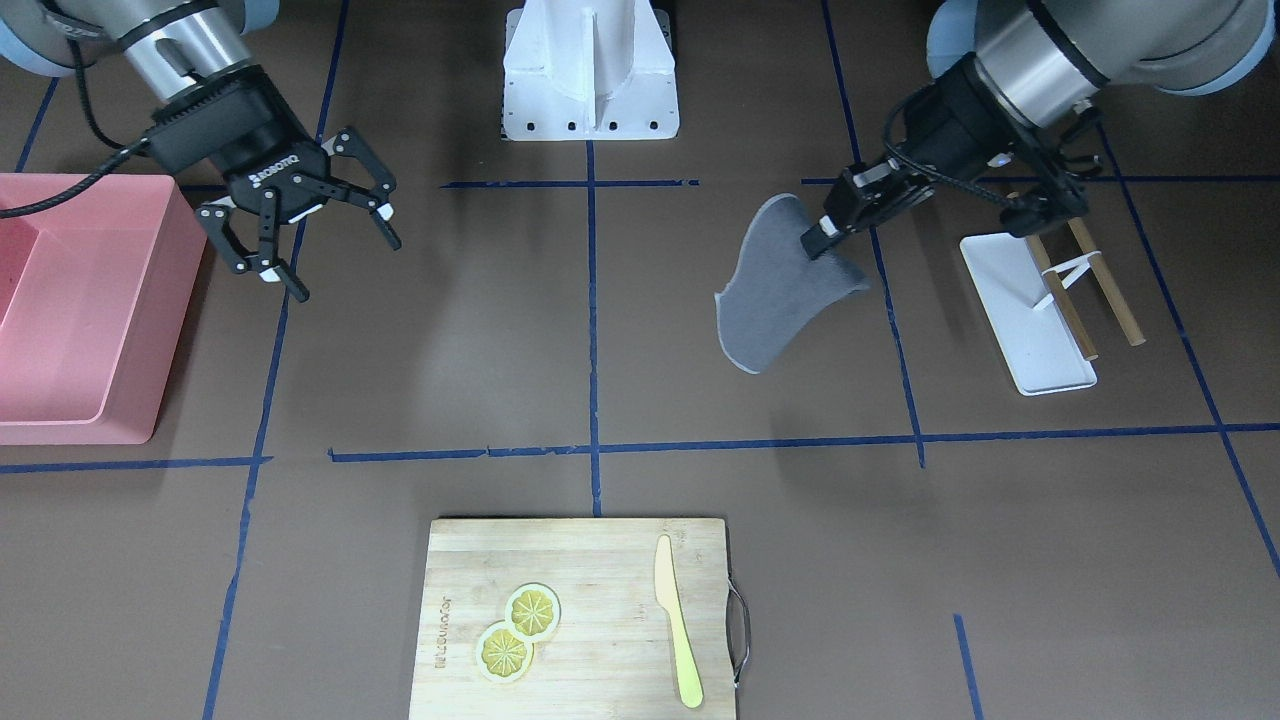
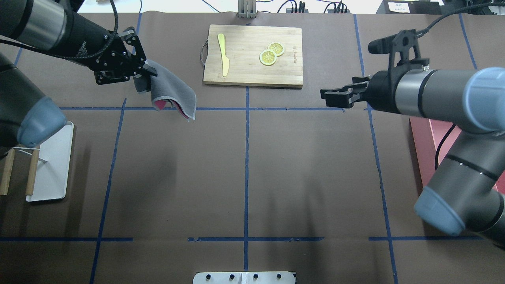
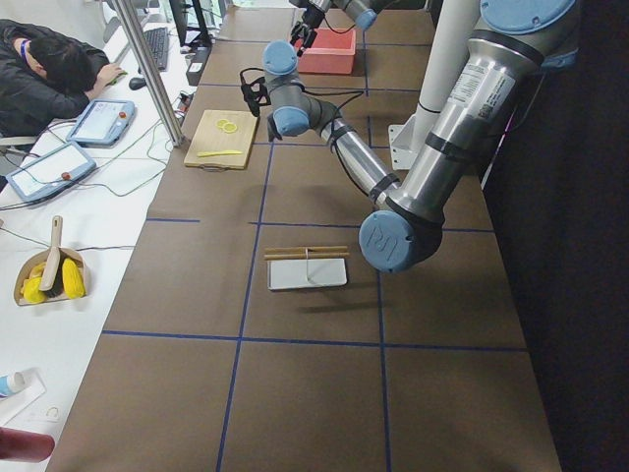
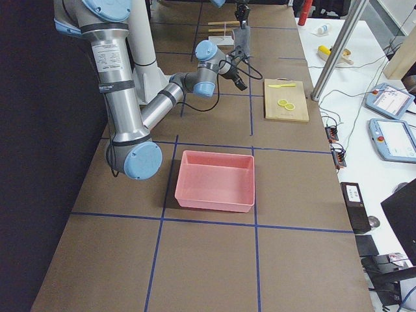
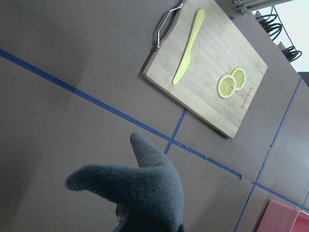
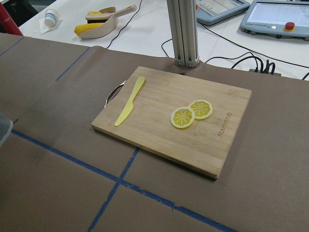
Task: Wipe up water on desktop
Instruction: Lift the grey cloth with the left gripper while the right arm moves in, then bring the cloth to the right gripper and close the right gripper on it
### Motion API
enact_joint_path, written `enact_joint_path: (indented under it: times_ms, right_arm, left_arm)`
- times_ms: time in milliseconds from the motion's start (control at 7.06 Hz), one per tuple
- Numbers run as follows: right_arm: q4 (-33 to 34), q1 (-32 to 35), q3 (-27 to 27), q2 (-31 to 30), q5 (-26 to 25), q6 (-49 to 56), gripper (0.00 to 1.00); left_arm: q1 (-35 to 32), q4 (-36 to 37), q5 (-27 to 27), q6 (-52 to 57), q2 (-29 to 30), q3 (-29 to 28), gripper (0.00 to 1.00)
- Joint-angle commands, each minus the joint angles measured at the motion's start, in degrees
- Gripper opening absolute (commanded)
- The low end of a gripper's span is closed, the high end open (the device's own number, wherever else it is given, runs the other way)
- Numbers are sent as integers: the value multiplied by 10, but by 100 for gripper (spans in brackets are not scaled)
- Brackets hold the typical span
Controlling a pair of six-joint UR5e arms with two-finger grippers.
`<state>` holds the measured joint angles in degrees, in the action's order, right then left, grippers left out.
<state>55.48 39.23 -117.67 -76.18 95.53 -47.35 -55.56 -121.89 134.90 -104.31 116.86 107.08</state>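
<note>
Now the left tool pinches a limp grey cloth above the dark-brown bench for wiping; the right tool gapes empty.

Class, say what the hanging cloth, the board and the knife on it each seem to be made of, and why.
The cloth: soft matte grey fabric, perhaps microfibre; it drapes limp from the left gripper. The board: pale bamboo or wood, matte, with visible grain strips. The knife: probably plastic; smooth, uniform yellow-green.

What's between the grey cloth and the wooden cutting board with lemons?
Only bare dark-brown desktop, between the grey cloth and wooden cutting board in the overhead view.
</note>
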Motion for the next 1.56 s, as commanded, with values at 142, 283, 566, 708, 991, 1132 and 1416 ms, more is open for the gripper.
enact_joint_path:
  times_ms: [142, 283, 566, 708, 991, 1132, 1416]
  right_arm:
    - [1, -137, 4, 44, -144, 2, 100]
    - [2, -177, 4, 46, -195, 8, 100]
    - [8, -236, 11, 64, -291, 12, 100]
    - [12, -249, 21, 67, -325, 17, 100]
    - [18, -250, 22, 67, -331, 39, 100]
    - [29, -251, 21, 67, -340, 52, 100]
    - [29, -258, 21, 77, -342, 52, 100]
  left_arm:
    - [19, -76, -60, -58, 13, -21, 0]
    - [20, -102, -61, -120, 33, -47, 0]
    - [44, -144, -78, -227, 55, -70, 0]
    - [75, -143, -91, -262, 61, -69, 0]
    - [130, -136, -96, -301, 85, -72, 0]
    - [147, -135, -97, -307, 91, -73, 0]
    - [178, -125, -146, -311, 101, -75, 0]
